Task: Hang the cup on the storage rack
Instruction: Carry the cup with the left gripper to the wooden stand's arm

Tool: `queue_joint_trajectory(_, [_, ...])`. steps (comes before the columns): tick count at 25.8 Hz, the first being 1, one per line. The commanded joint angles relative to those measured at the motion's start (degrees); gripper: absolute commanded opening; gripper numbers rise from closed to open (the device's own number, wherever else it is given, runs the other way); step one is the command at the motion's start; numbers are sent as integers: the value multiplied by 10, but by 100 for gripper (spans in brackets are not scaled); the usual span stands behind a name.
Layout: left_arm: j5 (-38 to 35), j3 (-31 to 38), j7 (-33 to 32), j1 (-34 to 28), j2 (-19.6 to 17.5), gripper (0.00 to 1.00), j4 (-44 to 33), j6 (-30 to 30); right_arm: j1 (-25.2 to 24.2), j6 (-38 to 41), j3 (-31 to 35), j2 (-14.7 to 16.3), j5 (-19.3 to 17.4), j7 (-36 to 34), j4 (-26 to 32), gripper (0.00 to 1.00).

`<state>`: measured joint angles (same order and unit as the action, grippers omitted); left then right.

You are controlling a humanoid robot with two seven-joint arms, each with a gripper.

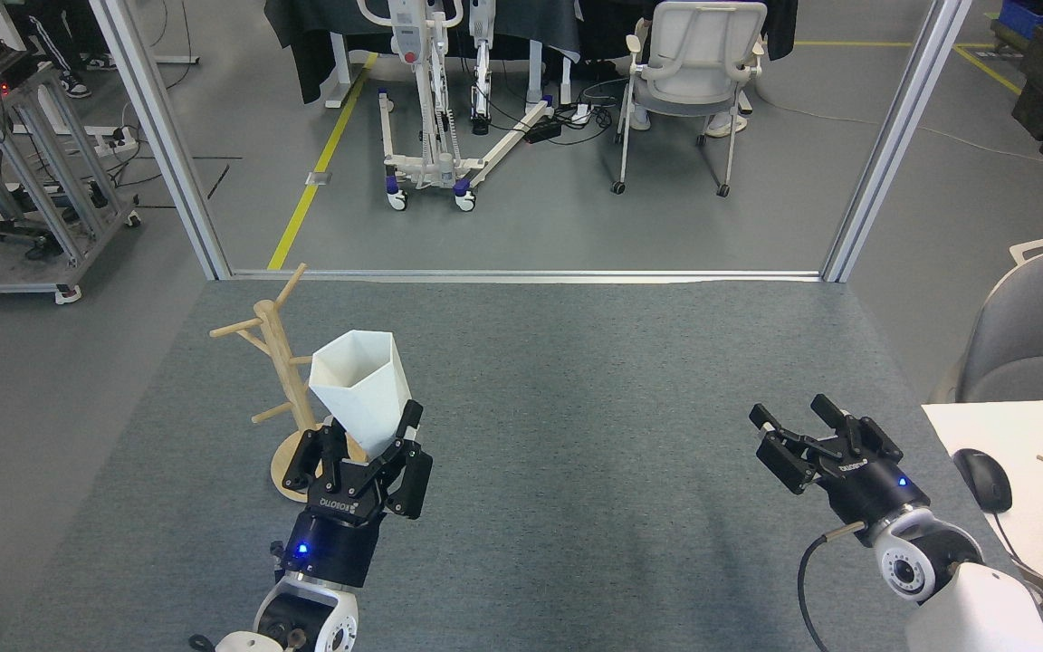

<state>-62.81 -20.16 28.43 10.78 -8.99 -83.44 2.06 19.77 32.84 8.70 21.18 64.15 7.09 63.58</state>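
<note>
Head view showed the cup [356, 385] already lifted off the grey carpet [594, 426] and carried in the left gripper [360, 445], whose fingers were clamped on the narrow lower end of the faceted white body, so the picking-up part of the job looked done. The cup stood nearly upright, hexagonal mouth open toward the ceiling, and its handle could not be seen from this side. It sat just to the right of the storage rack [282, 380], overlapping the post's right-hand pegs in the picture, though whether it touched any of them could not be told. No peg passed through anything; every visible peg was bare, including the two long ones at the top of the post, and the round wooden base rested flat on the carpet, partly hidden by the gripper. So the hanging itself was not yet done. By my judgement, what remained was turning the cup so the handle faced a peg, threading it on, and letting go. The right gripper [798, 430] hovered well apart on the far right, jaws spread and holding nothing, near a white desk [1042, 471] with a mouse [981, 479].
</note>
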Motion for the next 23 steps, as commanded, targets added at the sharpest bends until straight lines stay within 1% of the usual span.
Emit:
queue_joint_trajectory(1, [-39,3,-3,1,-2,0,-7,-7,1,-76,-7,-8,15,-8,0,97])
queue_joint_trajectory(4, [-29,6,0,3,-1,0,-8,0,0,-146,-29,-10,36,-47,-2,97])
queue_joint_trajectory(6, [-1,6,5,4,-1,0,-11,13,0,-184,-54,-11,41,-78,-2,97])
queue_joint_trajectory(7, [23,6,11,6,-1,0,-8,30,0,-205,-62,-11,42,-90,-2,97])
queue_joint_trajectory(9, [89,7,29,7,6,0,6,88,-1,-244,-76,-19,48,-103,-2,98])
queue_joint_trajectory(10, [117,7,41,7,9,0,15,112,0,-253,-82,-21,52,-104,-2,98])
queue_joint_trajectory(12, [151,7,56,9,18,0,28,140,-1,-259,-86,-22,54,-106,-2,98])
queue_joint_trajectory(14, [161,7,56,14,26,0,38,154,-2,-260,-88,-22,55,-107,-2,98])
queue_joint_trajectory(18, [202,6,56,32,38,0,61,216,-13,-270,-93,-22,59,-122,-1,98])
queue_joint_trajectory(20, [232,5,56,42,47,0,78,231,-13,-275,-97,-22,61,-125,-1,98])
queue_joint_trajectory(23, [247,5,56,57,52,0,102,235,-13,-276,-98,-22,61,-125,-2,98])
